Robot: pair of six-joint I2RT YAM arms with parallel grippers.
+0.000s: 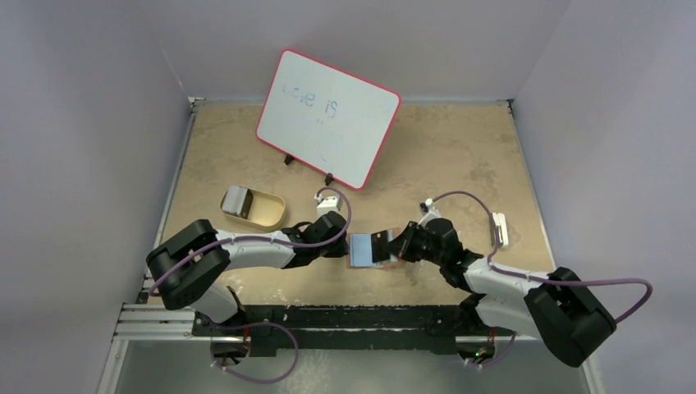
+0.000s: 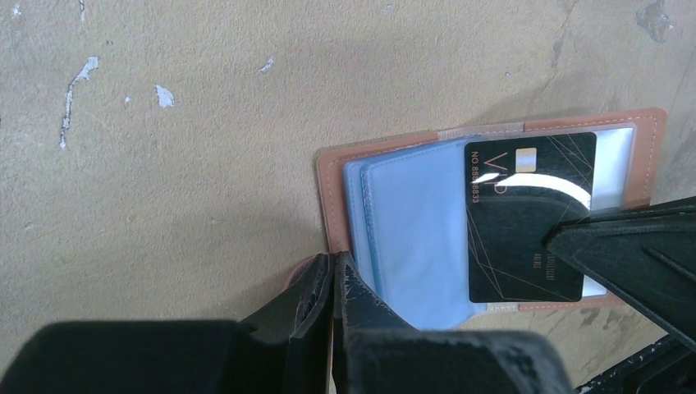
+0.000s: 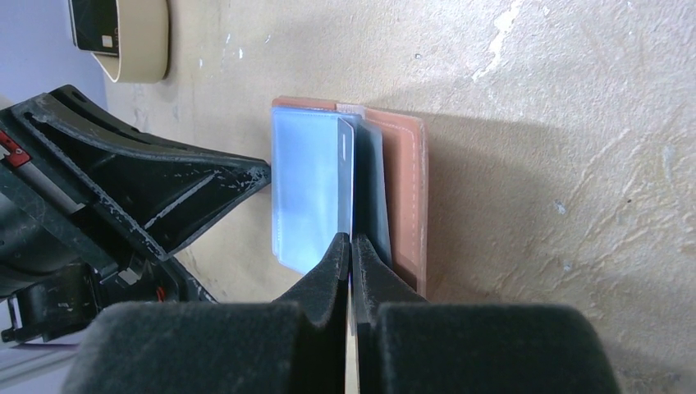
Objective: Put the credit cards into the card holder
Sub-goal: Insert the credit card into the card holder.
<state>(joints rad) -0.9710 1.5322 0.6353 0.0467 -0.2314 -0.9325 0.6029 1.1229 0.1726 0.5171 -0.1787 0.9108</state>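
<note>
Inserting: left gripper clamps the edge of the brown leather-look card holder; right gripper pinches a thin black credit card over it, which next needs aligning with a sleeve.

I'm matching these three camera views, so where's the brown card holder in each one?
Top external: card holder just below centre.
Left wrist: card holder right of centre, lying open.
Right wrist: card holder at centre.
Shared landmark: its pale blue sleeves.
</note>
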